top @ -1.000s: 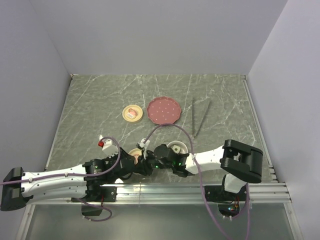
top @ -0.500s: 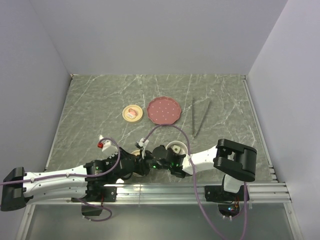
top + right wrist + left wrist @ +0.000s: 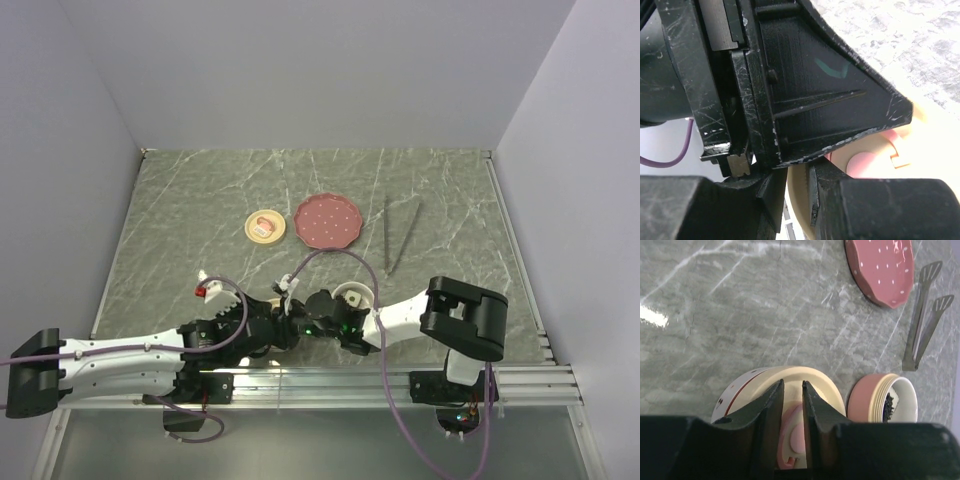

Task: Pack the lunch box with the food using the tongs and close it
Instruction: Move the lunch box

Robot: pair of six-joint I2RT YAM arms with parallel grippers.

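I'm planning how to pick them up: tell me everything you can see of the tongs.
The tongs are a slim, dark grey pair, metal by the look of them. Two thin straight arms are joined at the near end and spread in a narrow V toward the far side. Each free tip widens into a small flat paddle that looks slotted. They lie flat on the marble-patterned table, to the right of the pink dotted plate and apart from it. Nothing but the table touches them.

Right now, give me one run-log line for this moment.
left fingers at cream lid, grip unclear | right fingers shut, same lid | tongs lying untouched
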